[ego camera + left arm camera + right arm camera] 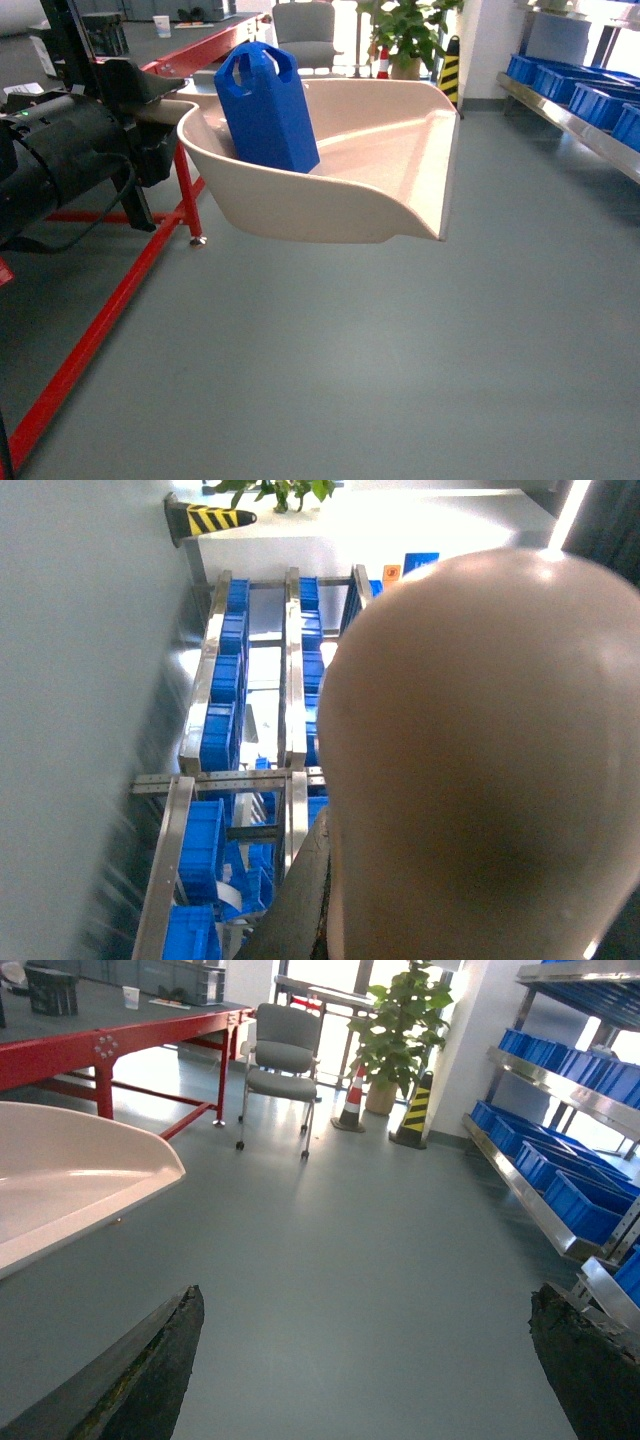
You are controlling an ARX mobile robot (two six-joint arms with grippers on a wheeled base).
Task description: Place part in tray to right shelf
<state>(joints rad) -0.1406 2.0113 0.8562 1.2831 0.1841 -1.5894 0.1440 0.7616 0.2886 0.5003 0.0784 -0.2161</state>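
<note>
In the head view the cream tray (380, 150) hangs in the air above the grey floor (400, 350), its handle end at nine o'clock meeting the black left arm (60, 160); the gripping fingers are closed on its rim there. The blue part (265, 105) stands upright inside the tray, at the back wall, toward ten o'clock of the scoop. A red table frame (120, 290) runs down the left edge, and the right shelf (575, 95) with blue crates (590, 90) sits at two o'clock, well apart from the tray. In the left wrist view the tray's curved beige wall (480, 770) fills the right half, and a steel rack with blue crates (220, 710) shows at nine o'clock. In the right wrist view the right gripper (370, 1360) hangs over bare floor with its two dark fingers (140, 1370) spread wide, holding nothing; the tray's rim (90, 1170) is at nine o'clock, the shelf (540, 1130) at three o'clock, a grey chair (280, 1060) and a potted plant (395, 1030) near twelve.
</note>
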